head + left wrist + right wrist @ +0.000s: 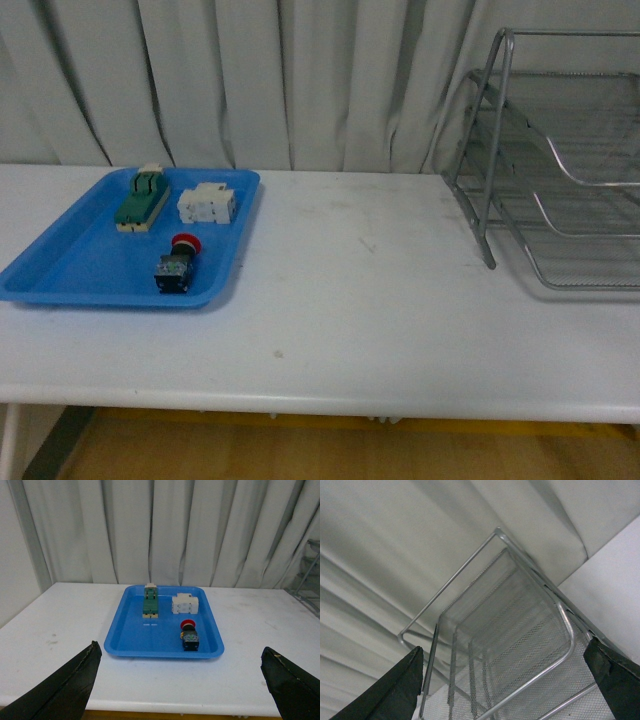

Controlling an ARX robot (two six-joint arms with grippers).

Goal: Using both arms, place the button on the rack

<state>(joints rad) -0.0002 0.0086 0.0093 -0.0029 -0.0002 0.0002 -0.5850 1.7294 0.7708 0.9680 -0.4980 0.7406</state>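
Button (175,263): inside the blue tray (80,265), in its near right part, close to the near rim and not touching it. Lying on its side, red cap turned toward the tray's far end, dark blocky body toward the near rim. Seen again in the left wrist view (190,635), in the same spot of the tray (145,635), apart from everything else in it.

White block (207,204): also in the tray, just beyond the button's cap, with a small gap between. Green-and-cream block (140,200): beside the white block, on its left, lengthwise toward the tray's far rim. Both also visible in the left wrist view: white (185,604), green-and-cream (150,601).

Rack (487,215): standing on the white table (360,300), well apart from the tray, away to its right, in front of the pale curtain (280,80). Three mesh tiers, nothing visible on them.

Left gripper (180,650): spread wide, nothing between the dark fingers (75,680), held short of the tray's near rim and facing it, clear of the button.

Right gripper (503,647): also spread wide and holding nothing, fingers (610,675) framing the rack's mesh (520,630) from close by, well away from the tray.
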